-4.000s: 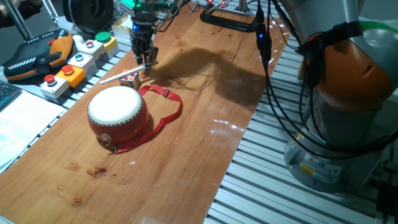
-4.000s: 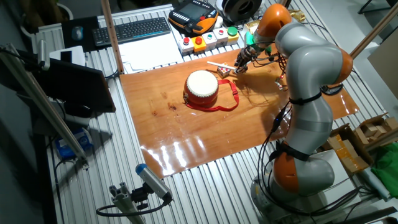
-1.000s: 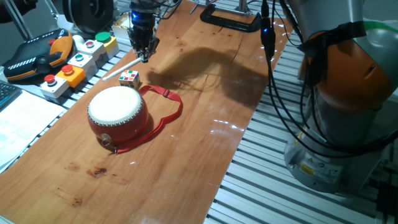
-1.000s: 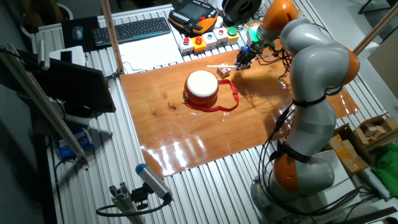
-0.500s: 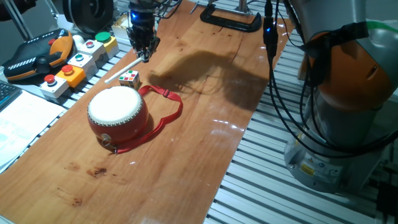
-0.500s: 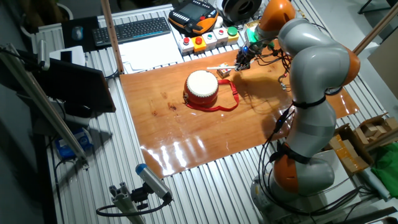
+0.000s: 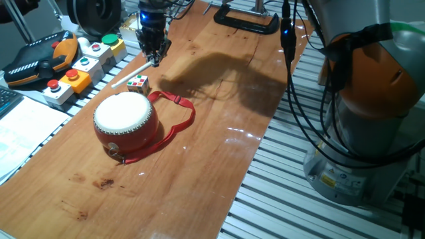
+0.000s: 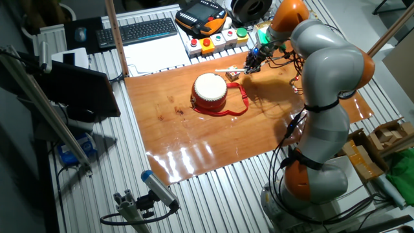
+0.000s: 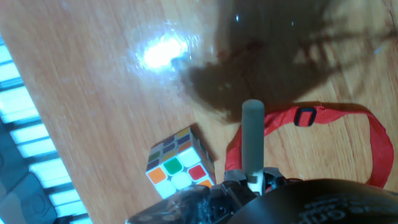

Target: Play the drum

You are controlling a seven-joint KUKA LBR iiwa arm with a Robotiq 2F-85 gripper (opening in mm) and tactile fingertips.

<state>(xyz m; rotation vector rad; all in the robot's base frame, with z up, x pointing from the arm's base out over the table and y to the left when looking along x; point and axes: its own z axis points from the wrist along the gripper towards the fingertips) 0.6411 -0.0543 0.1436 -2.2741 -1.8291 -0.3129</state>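
The drum [image 7: 125, 118] stands on the wooden table, red-bodied with a cream head, its red strap [image 7: 178, 113] looped to its right. It also shows in the other fixed view [image 8: 210, 91]. My gripper [image 7: 152, 58] hangs above the table behind the drum, shut on a white drumstick [image 7: 131, 74] that slants down towards the left. In the hand view the drumstick [image 9: 252, 140] points away from my gripper [image 9: 252, 184], over the strap [image 9: 348, 121]. The drum itself is out of the hand view.
A small colour cube [image 7: 138, 83] lies between the drum and the gripper, also in the hand view [image 9: 177, 165]. A push-button box [image 7: 80, 63] and a teach pendant [image 7: 36, 60] sit at the left edge. A black clamp [image 7: 246, 20] lies at the far end.
Since four seconds ago the gripper has risen from beside the cube and lifted one end of the stick. Over the last second nothing has visibly moved.
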